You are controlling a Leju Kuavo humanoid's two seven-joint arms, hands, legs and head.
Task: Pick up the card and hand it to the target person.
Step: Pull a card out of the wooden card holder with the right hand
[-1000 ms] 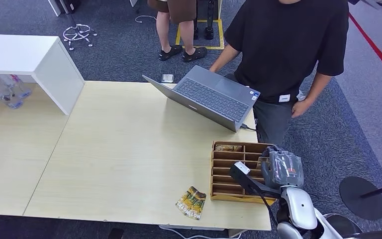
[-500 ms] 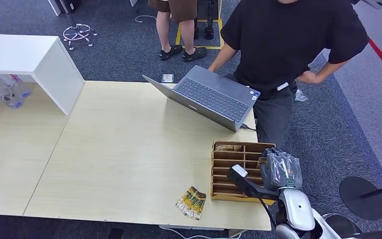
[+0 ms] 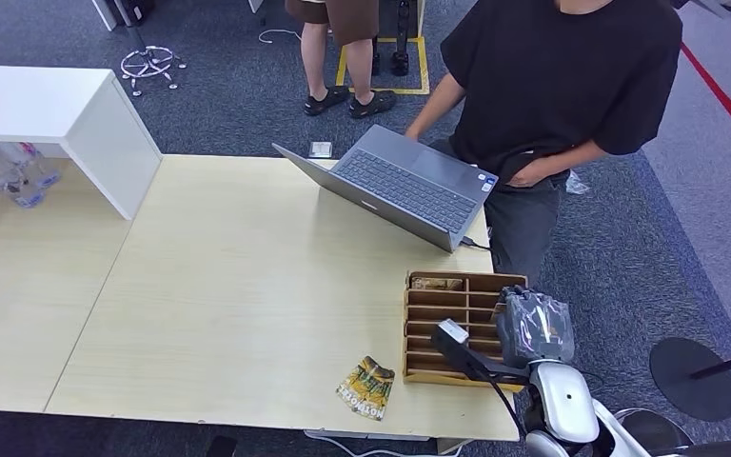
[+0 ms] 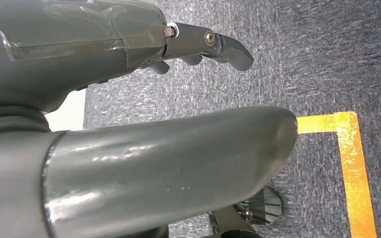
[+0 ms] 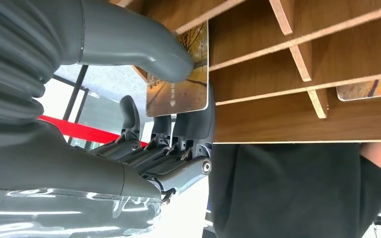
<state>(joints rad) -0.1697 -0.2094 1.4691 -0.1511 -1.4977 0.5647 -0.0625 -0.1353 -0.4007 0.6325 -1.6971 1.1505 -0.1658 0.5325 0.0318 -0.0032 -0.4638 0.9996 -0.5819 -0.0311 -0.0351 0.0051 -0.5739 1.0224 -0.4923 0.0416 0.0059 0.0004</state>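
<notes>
My right hand [image 3: 533, 326] is at the right end of the wooden card rack [image 3: 443, 333] on the table's front right corner. In the right wrist view my right hand [image 5: 94, 153] pinches a card [image 5: 181, 84] with an autumn picture between the thumb [image 5: 129, 44] and the fingers [image 5: 193, 124], at the rack's edge [image 5: 287, 119]. The person in a black T-shirt [image 3: 557, 86] stands just beyond the table's right end, one forearm across the waist. My left hand [image 4: 154, 153] hangs over the carpet, fingers apart and holding nothing.
An open grey laptop [image 3: 400, 186] sits on the table [image 3: 228, 286] beyond the rack. A loose printed packet [image 3: 366, 388] lies near the front edge. Another card [image 3: 436, 283] lies in the rack's far slot. A white counter [image 3: 57, 109] and bottles [image 3: 9, 171] are at the left.
The person's arm has swung from the side to the hip and now lies across the waist. My right hand has shifted slightly toward me at the rack.
</notes>
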